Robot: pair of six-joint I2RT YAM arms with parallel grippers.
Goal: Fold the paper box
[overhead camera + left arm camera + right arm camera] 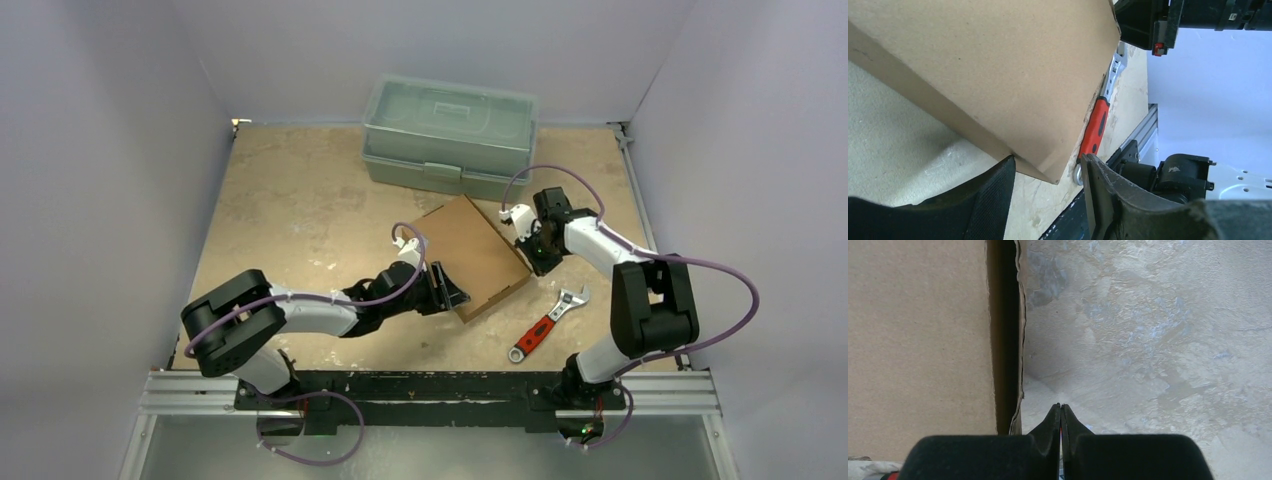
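The red wrench (546, 326) lies on the table (300, 220) near the front, a little to the right of the box's near corner. The left gripper (454, 295) is partly open, and that near corner pokes in between its 2 fingers (993, 200). The brown box (472, 250) lies in the middle of the table, turned at a slant. The right gripper (526, 249) is just beside the box's right side, its 2 fingers (1048, 422) pressed together with nothing between them. A green toolbox (448, 135) sits at the back.
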